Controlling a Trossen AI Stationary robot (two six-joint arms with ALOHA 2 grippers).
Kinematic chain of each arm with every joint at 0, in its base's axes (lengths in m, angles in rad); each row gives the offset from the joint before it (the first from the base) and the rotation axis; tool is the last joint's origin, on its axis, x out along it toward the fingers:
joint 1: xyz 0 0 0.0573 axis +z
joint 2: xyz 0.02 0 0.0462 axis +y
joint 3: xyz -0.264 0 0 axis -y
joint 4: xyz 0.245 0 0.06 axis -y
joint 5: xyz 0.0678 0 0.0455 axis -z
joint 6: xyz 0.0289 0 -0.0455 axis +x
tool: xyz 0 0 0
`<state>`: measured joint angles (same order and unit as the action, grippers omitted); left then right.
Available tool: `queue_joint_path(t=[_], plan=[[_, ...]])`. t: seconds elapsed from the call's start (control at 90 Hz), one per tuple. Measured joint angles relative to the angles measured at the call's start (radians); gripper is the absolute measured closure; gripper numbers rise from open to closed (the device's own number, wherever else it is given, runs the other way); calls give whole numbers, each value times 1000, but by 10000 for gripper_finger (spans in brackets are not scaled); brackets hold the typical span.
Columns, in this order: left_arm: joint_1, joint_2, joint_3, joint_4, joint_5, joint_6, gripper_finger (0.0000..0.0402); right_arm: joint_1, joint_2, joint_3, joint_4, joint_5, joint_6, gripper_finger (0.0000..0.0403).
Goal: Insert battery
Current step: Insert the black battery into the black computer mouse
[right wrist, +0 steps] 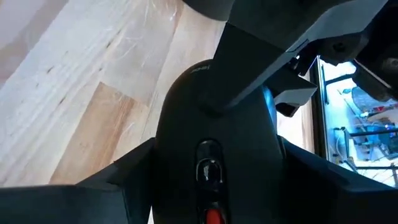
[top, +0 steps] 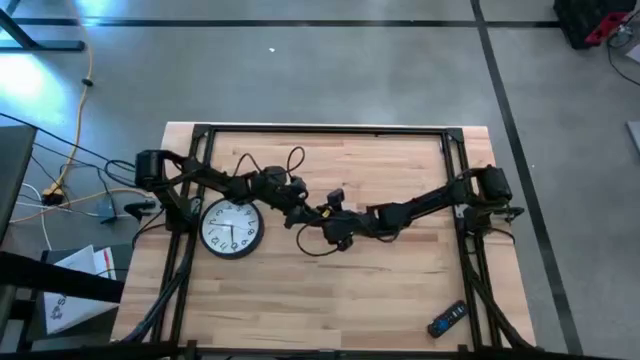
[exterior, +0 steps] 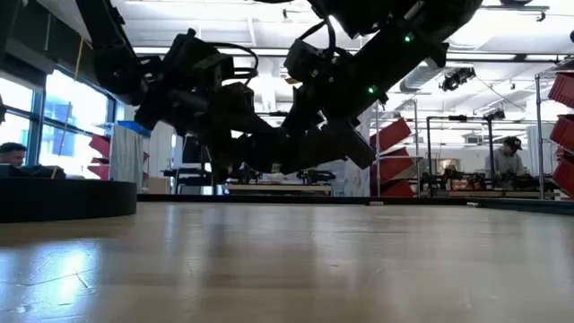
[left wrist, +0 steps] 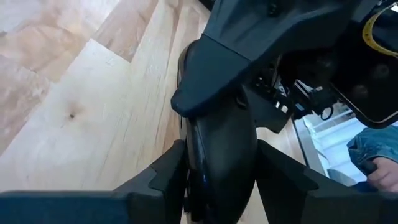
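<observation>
High: left gripper and right gripper meet mid-table beside clock; remote lies near the table's front right corner. Low: both held above table. Wrists: each clamps a dark mouse. Battery not visible.

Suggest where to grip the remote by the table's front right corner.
Likely pinch the remote across its narrow sides at mid-length, coming straight down: it lies flat and slanted, so turn the wrist to match. Both the left gripper and right gripper are mid-table, closed on a black mouse.
</observation>
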<state>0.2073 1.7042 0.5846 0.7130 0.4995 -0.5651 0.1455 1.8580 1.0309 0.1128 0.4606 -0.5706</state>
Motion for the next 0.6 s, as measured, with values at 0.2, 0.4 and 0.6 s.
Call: queue_joint_path(t=[0.2, 0.4, 0.6], plan=[[14, 0, 0, 4, -12, 43, 230, -1, 0, 0, -9, 1, 41, 156], [28, -2, 2, 11, -15, 57, 180, -1, 0, 0, -15, -47, 78, 157], [30, -4, 2, 4, -11, 103, 163, -4, -1, 0, -17, -64, 152, 157]])
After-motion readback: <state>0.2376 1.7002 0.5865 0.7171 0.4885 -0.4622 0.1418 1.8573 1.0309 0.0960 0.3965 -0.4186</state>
